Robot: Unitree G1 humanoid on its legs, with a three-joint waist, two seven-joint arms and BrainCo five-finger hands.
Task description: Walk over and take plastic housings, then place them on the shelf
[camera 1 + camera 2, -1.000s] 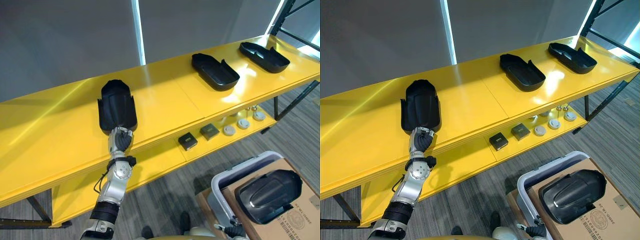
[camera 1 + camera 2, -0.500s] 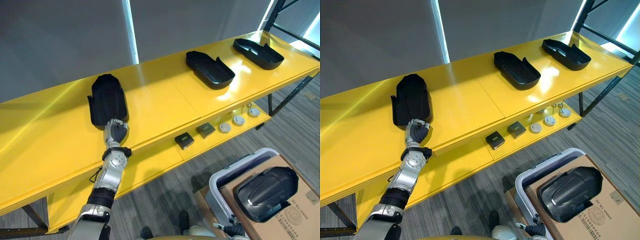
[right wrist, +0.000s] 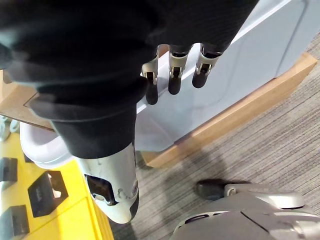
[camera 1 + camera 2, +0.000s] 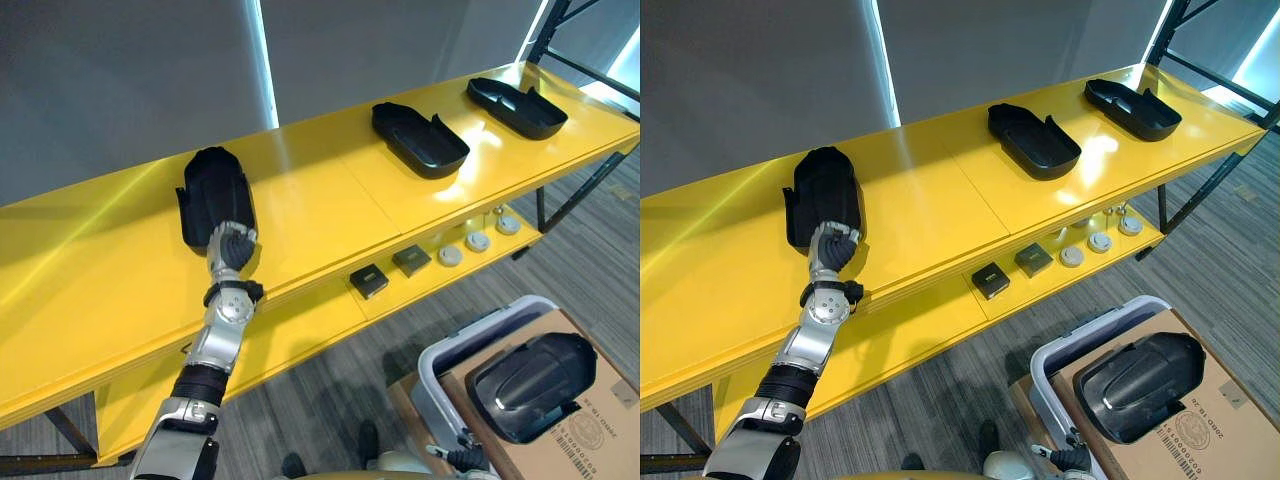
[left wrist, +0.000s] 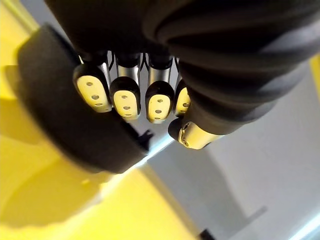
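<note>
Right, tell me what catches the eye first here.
The bright yellow shelf dominates, with three black plastic housings spaced along its top. The left hand is at the near end of the leftmost housing; a fourth housing lies on a cardboard box at lower right.

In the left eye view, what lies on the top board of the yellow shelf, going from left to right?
Left black plastic housing → middle black plastic housing → right black plastic housing.

housings (image 4: 212,190) (image 4: 419,138) (image 4: 517,107) (image 4: 528,386): 4 | square blocks (image 4: 369,281): 2 | round discs (image 4: 478,241): 3 | cardboard box (image 4: 600,440): 1
</note>
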